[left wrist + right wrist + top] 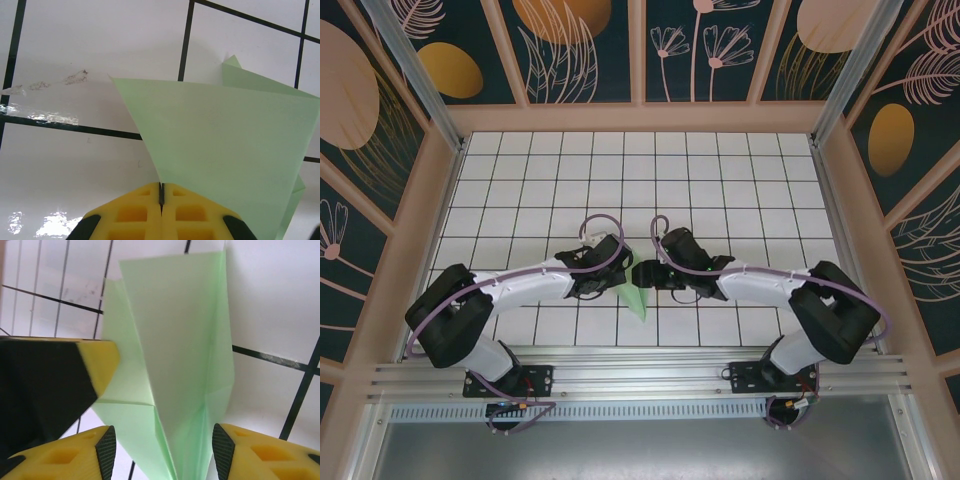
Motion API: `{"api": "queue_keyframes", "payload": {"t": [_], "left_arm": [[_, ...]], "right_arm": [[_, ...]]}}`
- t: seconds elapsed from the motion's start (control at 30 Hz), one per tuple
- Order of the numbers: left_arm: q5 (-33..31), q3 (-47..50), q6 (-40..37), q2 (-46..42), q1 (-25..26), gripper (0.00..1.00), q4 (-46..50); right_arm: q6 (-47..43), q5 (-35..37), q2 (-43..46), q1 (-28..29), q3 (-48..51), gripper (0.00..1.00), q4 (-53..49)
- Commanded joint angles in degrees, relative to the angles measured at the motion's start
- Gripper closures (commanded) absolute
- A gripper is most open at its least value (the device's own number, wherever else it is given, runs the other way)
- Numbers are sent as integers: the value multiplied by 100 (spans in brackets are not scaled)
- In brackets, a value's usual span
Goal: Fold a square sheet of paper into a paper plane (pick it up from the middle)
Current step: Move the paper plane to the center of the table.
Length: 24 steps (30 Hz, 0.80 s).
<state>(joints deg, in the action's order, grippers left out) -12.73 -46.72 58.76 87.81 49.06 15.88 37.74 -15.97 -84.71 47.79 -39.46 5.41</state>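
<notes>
Top external view: both arms reach inward over the white-tiled worktop (720, 170) and meet near its middle, toward the near edge. The left pincer (618, 280) and the right pincer (642, 274) sit almost nose to nose. The paper plane (636, 300), a narrow pale green shape, lies just below and between them, its point aimed at the near edge. From this height I cannot tell how either pincer's jaws stand.

Left wrist view: the left pincer (161, 200) is closed tight. Its two yellow fingers (132, 212) meet with only a thin dark seam between them. The near edge of the paper plane (225, 150) runs into that seam, so the paper is pinched there. The sheet fans out from the grip as a broad green triangle, with further folded layers peeking out at its upper and right edges. It is lifted a little off the worktop (100, 40), which shows a few smudges (75, 77) on one tile.

Right wrist view: the right pincer (165, 447) stands well apart, with black pads (106, 450) on its yellow fingers. The folded paper plane (180, 355) rises between them, its creased lower end in the gap and nearer the right pad. I cannot tell whether it touches that pad. The left pincer (100, 365) presses on the paper's left flap.
</notes>
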Motion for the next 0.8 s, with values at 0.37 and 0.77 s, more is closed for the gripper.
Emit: {"api": "queue_keyframes", "payload": {"t": [0.37, 0.77], "left_arm": [[-72, 31, -39, -106, -48, 100, -137], [-62, 36, -18, -97, -59, 100, -160]], "right_arm": [[-231, -131, -650, 308, -214, 47, -19], [-481, 198, -1146, 559, -658, 69, -584]]}}
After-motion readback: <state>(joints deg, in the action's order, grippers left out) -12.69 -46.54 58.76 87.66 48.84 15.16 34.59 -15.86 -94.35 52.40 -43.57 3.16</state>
